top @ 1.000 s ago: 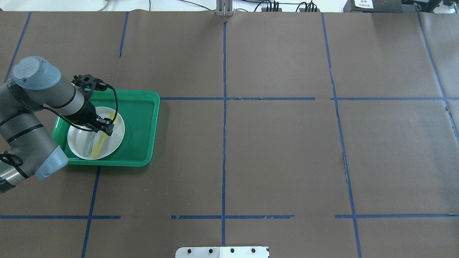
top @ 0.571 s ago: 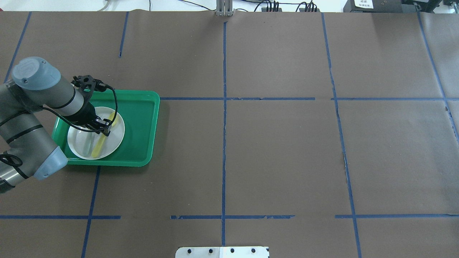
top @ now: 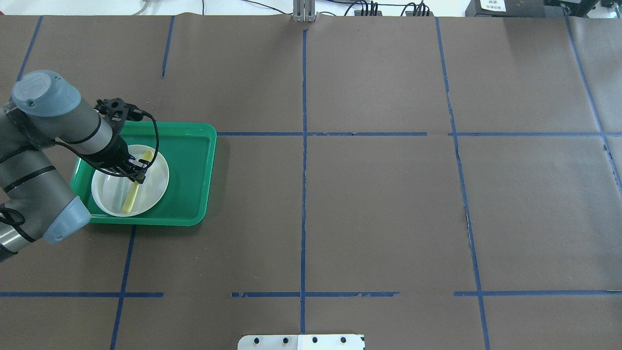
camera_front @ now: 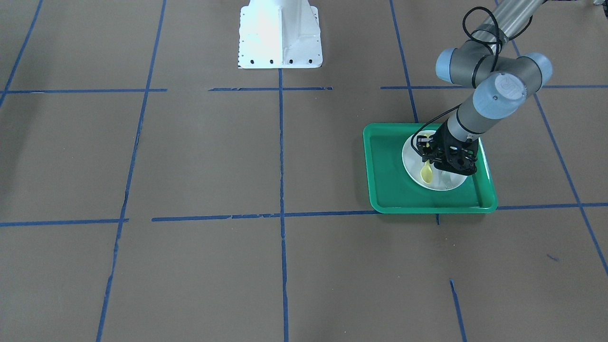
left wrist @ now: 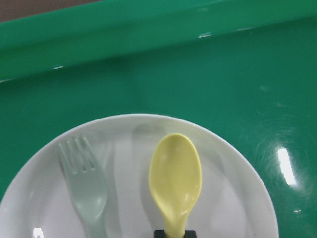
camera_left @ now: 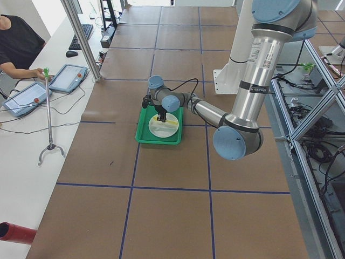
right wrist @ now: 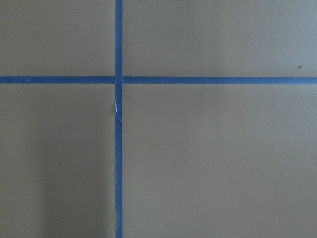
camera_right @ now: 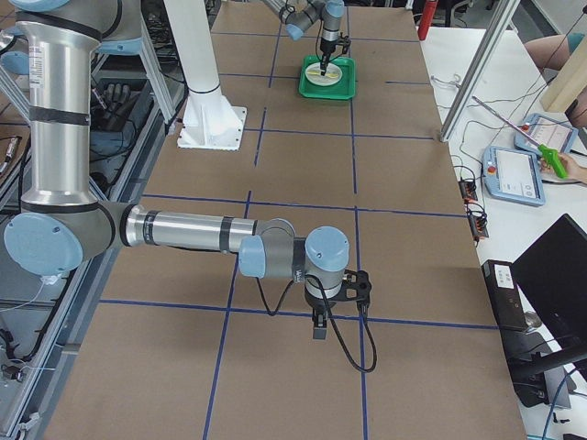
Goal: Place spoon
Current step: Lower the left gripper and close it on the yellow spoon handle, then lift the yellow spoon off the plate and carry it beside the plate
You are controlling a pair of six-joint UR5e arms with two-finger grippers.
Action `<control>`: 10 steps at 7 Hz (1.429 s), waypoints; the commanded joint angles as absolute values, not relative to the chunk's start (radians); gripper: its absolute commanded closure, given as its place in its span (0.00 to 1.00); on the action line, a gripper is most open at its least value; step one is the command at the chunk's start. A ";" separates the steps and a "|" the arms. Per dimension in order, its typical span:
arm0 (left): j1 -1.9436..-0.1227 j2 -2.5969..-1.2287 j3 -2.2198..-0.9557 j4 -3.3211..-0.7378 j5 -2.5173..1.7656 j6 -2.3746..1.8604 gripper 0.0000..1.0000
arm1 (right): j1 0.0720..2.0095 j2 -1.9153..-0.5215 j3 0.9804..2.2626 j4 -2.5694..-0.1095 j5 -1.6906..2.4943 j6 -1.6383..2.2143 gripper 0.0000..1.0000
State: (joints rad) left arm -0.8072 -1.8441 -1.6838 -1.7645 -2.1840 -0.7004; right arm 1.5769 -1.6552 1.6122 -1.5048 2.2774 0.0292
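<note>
The yellow spoon (top: 130, 198) is over the white plate (top: 156, 185), to the right of a pale grey-green fork (top: 115, 194). My left gripper (top: 137, 176) is shut on the spoon's handle near its middle. In the left wrist view the spoon's bowl (left wrist: 175, 181) points away from the gripper (left wrist: 173, 233), and the fork (left wrist: 89, 193) lies to its left on the plate (left wrist: 233, 198). In the front view the spoon (camera_front: 426, 174) shows below the gripper (camera_front: 430, 159). My right gripper (camera_right: 318, 332) hangs over bare table far away; I cannot tell whether it is open or shut.
The plate sits in a green tray (top: 192, 165) at the table's left side. The tray's raised rim (left wrist: 198, 74) runs just beyond the plate. Brown paper with blue tape lines (top: 303, 194) covers the table. The right wrist view shows only paper and tape.
My left gripper has closed on the spoon's handle over the plate.
</note>
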 commanded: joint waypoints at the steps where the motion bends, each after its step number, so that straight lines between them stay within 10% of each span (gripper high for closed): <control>1: -0.811 -1.900 -1.713 -1.706 -2.184 -0.800 1.00 | 1.577 -1.655 1.612 -1.505 2.278 0.029 0.00; 10: -0.723 -2.013 -1.563 -1.762 -2.183 -0.966 1.00 | 1.577 -1.655 1.612 -1.505 2.278 0.029 0.00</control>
